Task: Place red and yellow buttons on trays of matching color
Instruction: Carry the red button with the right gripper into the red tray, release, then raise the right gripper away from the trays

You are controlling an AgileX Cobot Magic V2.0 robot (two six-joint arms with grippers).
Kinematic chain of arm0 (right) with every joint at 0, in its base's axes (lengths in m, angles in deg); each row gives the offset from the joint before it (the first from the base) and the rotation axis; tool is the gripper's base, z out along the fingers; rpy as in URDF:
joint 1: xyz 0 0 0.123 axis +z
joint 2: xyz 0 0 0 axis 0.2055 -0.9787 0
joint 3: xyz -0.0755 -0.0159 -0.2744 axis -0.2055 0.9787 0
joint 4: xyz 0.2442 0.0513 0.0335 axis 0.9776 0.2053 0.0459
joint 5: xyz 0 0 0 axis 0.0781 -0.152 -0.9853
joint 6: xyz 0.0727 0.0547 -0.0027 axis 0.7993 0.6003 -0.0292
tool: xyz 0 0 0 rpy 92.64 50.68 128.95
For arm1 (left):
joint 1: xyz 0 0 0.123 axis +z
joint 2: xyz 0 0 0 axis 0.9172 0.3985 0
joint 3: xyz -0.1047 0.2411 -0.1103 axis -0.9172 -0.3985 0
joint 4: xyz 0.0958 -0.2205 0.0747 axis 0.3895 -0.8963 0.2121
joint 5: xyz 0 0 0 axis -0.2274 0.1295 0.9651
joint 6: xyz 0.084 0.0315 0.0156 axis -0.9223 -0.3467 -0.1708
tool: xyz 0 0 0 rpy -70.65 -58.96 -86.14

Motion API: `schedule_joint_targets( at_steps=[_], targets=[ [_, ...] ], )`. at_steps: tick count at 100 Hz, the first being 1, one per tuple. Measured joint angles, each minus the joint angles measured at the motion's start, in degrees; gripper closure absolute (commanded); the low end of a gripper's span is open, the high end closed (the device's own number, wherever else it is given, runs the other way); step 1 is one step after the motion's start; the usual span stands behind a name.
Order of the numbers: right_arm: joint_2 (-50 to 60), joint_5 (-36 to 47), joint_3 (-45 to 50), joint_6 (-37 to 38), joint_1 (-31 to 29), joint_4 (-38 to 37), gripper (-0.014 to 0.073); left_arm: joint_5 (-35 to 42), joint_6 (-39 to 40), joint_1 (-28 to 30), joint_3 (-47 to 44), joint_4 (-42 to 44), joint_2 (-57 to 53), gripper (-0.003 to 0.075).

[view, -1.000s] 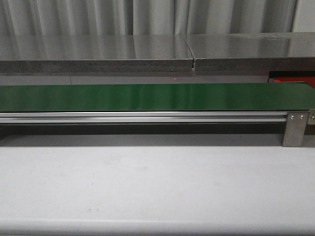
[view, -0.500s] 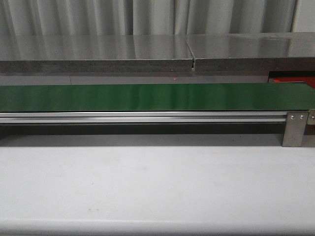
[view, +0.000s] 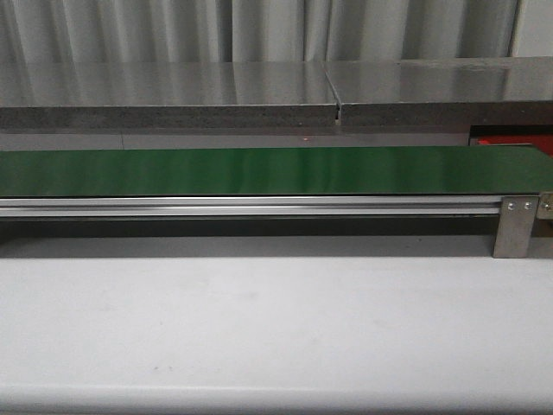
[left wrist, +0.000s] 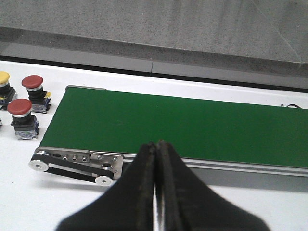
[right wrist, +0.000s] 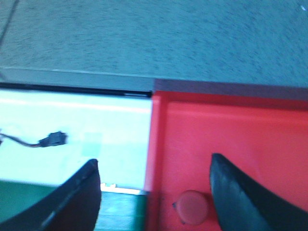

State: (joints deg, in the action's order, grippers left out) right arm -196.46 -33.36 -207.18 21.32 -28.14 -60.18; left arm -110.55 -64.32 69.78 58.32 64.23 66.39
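No writing or brand can be read anywhere. The left fingers are pressed together, empty, over the green belt. Two red buttons and a yellow button stand on the desk beside the belt's end. The right fingers are spread wide over the red tray, where a red button lies.
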Motion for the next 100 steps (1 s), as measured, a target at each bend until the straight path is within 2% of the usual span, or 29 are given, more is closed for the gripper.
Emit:
schedule_joint_targets(
  at_steps=[13, 26, 44, 68, 86, 100],
  targets=[
    [4.3, -1.4, 0.0, 2.3, 4.9, -6.0, 0.0103, 0.0, 0.0, 0.0, 0.0, 0.0, 0.0, 0.0739],
    [8.6, -2.7, 0.3, 2.9, 8.6, -8.6, 0.0103, 0.0, 0.0, 0.0, 0.0, 0.0, 0.0, 0.0739],
    [17.0, -2.1, 7.3, 3.0, 11.7, -10.2, 0.0103, 0.0, 0.0, 0.0, 0.0, 0.0, 0.0, 0.0739],
    [33.5, 9.1, 32.7, 3.1, 11.9, -10.7, 0.0103, 0.0, 0.0, 0.0, 0.0, 0.0, 0.0, 0.0739],
    [49.5, 19.7, 54.3, 3.1, 11.9, -10.7, 0.0103, 0.0, 0.0, 0.0, 0.0, 0.0, 0.0, 0.0739],
    [61.4, 24.5, 68.3, 3.1, 11.9, -10.6, 0.0103, 0.0, 0.0, 0.0, 0.0, 0.0, 0.0, 0.0739]
  ],
)
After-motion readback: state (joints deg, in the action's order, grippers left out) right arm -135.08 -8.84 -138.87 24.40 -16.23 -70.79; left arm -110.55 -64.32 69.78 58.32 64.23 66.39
